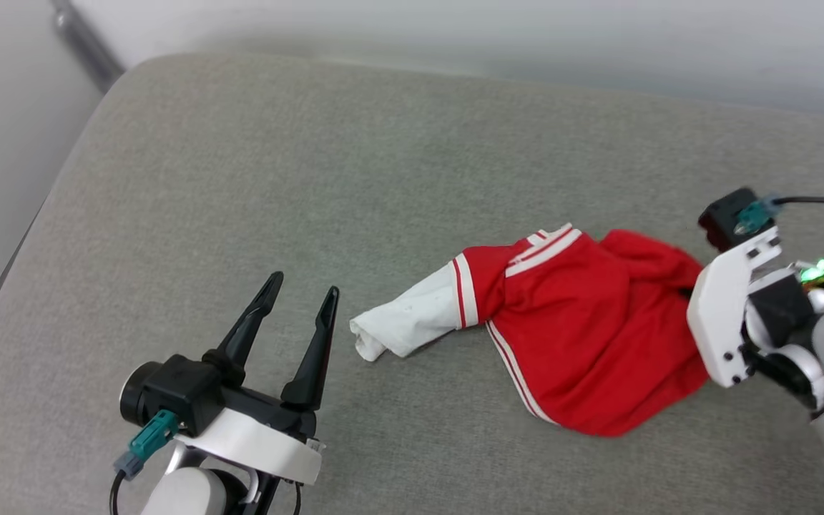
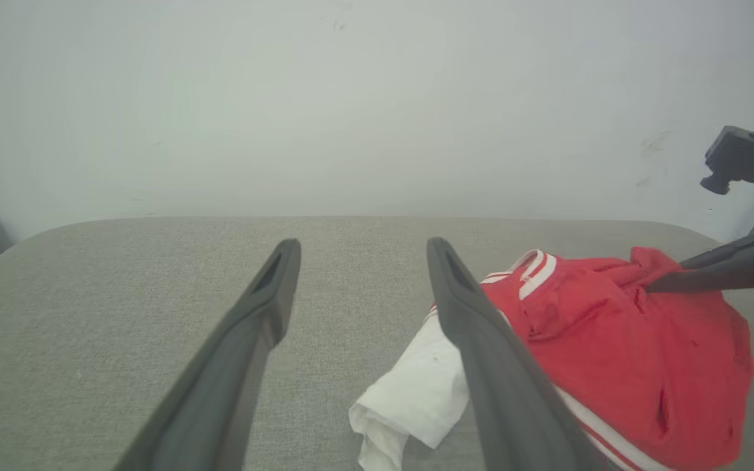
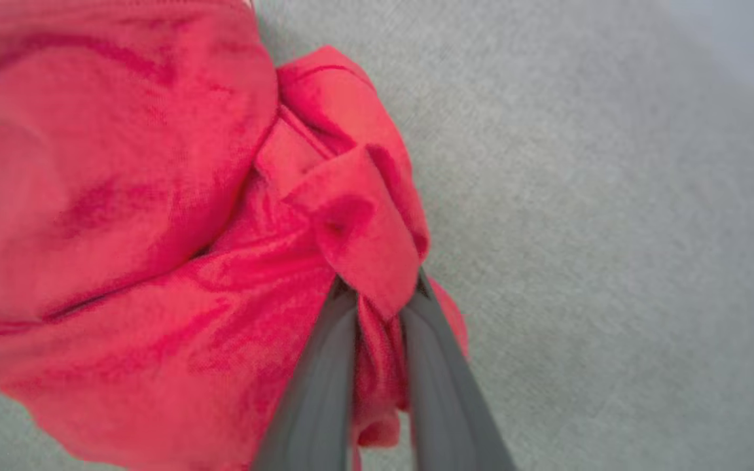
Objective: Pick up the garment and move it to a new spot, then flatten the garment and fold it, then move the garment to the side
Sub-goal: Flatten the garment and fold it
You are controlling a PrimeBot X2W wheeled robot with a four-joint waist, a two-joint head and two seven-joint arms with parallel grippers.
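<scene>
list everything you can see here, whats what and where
shirt: one, red with a white sleeve and red-and-white striped trim, crumpled on the right half of the cushion, sleeve pointing left
cushion: one, grey fabric, under everything
wall: one, pale, behind the cushion
pipe: one, dark, running down the wall at the far left corner
left fingers: two, dark, spread apart over bare cushion just left of the sleeve, holding nothing
right fingers: two, dark, pinched on a bunch of red cloth at the shirt's right end
</scene>
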